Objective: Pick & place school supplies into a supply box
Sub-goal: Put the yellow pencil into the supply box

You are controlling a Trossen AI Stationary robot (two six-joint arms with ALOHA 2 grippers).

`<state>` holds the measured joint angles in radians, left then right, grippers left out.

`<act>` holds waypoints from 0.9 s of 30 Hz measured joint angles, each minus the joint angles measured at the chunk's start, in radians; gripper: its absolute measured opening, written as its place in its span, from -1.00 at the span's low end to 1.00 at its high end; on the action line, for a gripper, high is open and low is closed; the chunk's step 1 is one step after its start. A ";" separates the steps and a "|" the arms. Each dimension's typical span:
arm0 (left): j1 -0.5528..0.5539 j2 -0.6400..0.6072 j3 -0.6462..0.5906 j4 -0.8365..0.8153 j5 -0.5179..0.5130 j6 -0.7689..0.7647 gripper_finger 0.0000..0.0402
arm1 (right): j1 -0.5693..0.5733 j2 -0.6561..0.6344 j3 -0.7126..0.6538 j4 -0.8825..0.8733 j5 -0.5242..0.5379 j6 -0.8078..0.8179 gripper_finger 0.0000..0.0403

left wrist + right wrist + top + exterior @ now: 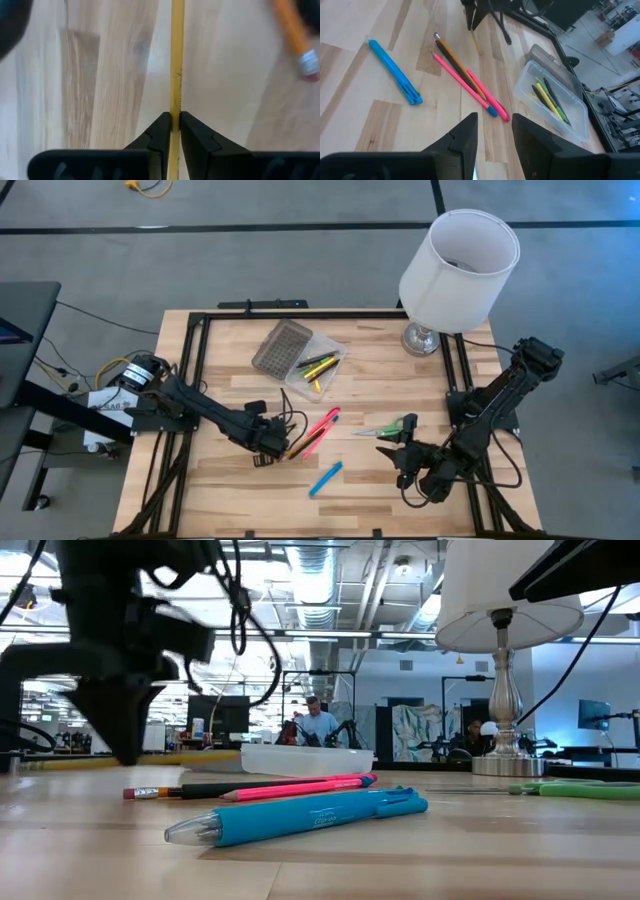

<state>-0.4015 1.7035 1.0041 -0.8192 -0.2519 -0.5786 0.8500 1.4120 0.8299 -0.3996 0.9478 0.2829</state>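
Pencil point(177, 60), yellow and thin, is pinched between the clenched fingers of the left tool point(270, 442), low over the desk point(230, 500) just beside a cluster of pink pens point(322, 425) and a dark pen point(455, 62). Nearby lies a blue marker point(325, 478). Farther back sits the clear supply box point(325, 375), already holding a few pens, its grey lid point(281, 346) beside it. Green-handled scissors point(392, 428) lie next to the right tool point(405, 460), which is released and empty. A white lamp point(455, 265) stands at the desk's far corner.

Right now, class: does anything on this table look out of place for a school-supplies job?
Yes: a white-shaded table lamp stands at the table's far right corner, beside the open supply box. It is not a school supply.
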 joint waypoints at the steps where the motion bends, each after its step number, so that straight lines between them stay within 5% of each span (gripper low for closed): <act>1: 0.000 -0.001 0.013 -0.002 0.000 0.007 -0.83 | -0.003 0.000 0.000 0.000 0.000 0.000 -0.42; 8: 0.026 -0.001 0.116 -0.005 -0.073 0.098 -0.83 | -0.033 0.000 0.000 0.000 -0.001 0.000 -0.42; 16: 0.177 -0.002 0.195 0.022 -0.181 0.206 -0.83 | -0.064 0.000 0.000 0.000 -0.003 -0.002 -0.42; 21: 0.321 -0.002 0.200 0.145 -0.149 0.313 -0.83 | -0.063 0.000 0.000 0.000 -0.003 -0.002 -0.42; 27: 0.488 -0.002 0.200 0.324 0.016 0.421 -0.83 | -0.063 0.000 0.000 -0.005 -0.003 -0.002 -0.42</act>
<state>0.0863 1.7016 1.2041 -0.4957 -0.2356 -0.1578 0.7868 1.4120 0.8299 -0.4045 0.9443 0.2810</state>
